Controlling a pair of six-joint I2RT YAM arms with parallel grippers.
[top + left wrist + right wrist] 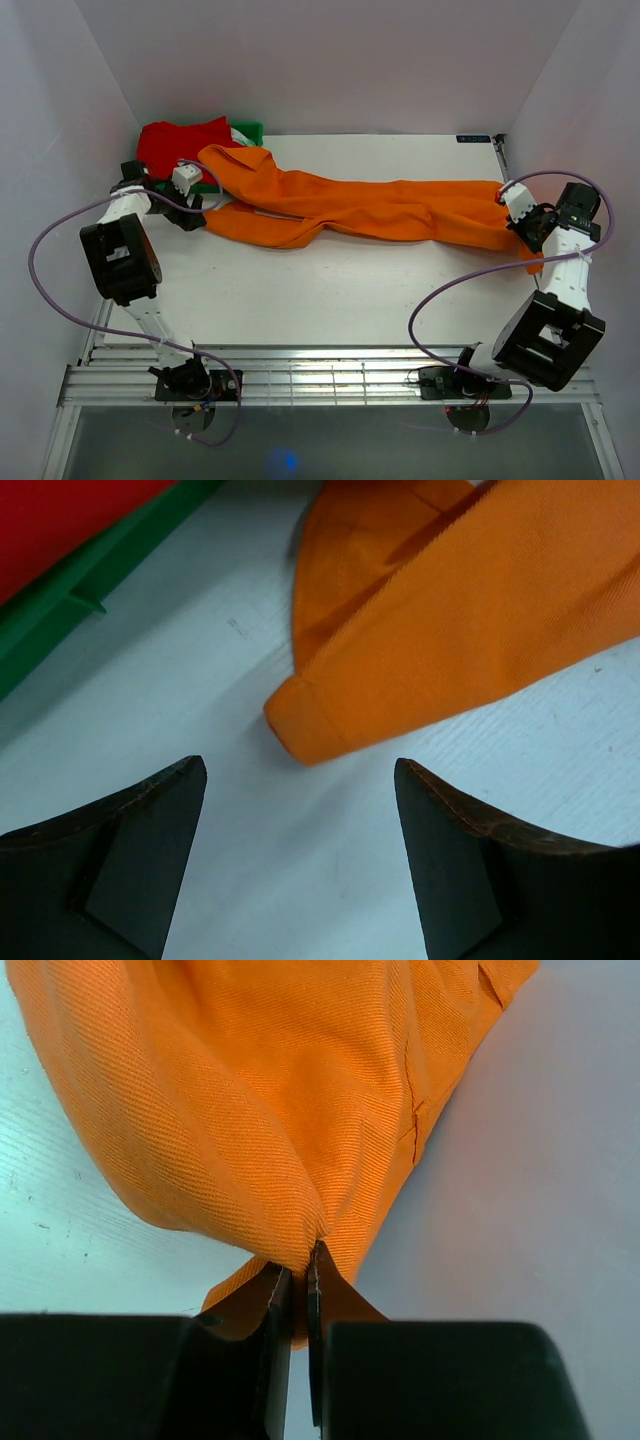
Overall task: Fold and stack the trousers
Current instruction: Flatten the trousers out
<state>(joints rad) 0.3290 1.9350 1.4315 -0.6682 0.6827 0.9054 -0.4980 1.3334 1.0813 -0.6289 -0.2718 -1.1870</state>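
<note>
Orange trousers (pixel 380 215); small label (pixel 472 138), perhaps lettered

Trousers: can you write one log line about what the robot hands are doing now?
trousers: stretched along table | left gripper: open, holding nothing | right gripper: shut on trousers

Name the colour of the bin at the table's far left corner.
Green. The bin shows best in the top external view.

The trousers (pixel 230 1110) are matt twill-woven cloth; the table (pixel 300 880) smooth, faintly grained white.
</note>
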